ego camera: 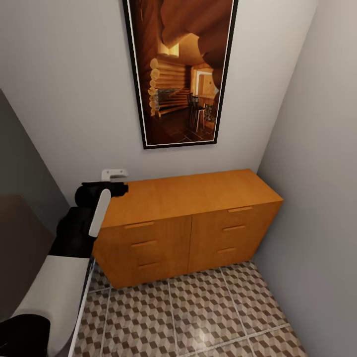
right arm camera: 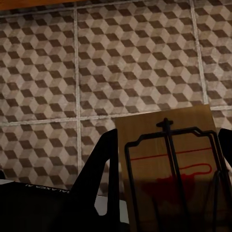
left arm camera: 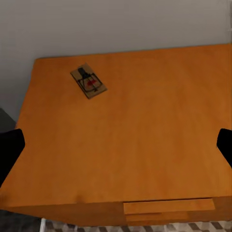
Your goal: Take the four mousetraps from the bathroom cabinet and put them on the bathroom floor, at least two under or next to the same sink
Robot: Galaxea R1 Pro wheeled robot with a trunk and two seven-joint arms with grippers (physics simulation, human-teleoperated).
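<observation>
From the head view we see the cabinet (ego camera: 188, 218) standing against the wall under a framed picture (ego camera: 181, 69), with the patterned bathroom floor (ego camera: 198, 317) in front of it. Our left arm (ego camera: 82, 223) reaches up over the cabinet's left end, so it is the arm nearer to whatever lies on the top.

Through the left wrist view we look down on the cabinet's top, where one mousetrap (left arm camera: 88, 80) lies flat near the far corner by the wall. The left end effector (left arm camera: 116, 145) hangs above the wood with its dark fingers (left arm camera: 9, 150) set wide apart and nothing between them. The trap sits ahead of it and off toward one finger, its long axis running diagonally to the cabinet edges, so we judge a reach forward and a turn of the wrist are called for.

In the right wrist view the right end effector (right arm camera: 164, 183) is clamped on a second mousetrap (right arm camera: 169, 159), held above the floor tiles, well clear of them.
</observation>
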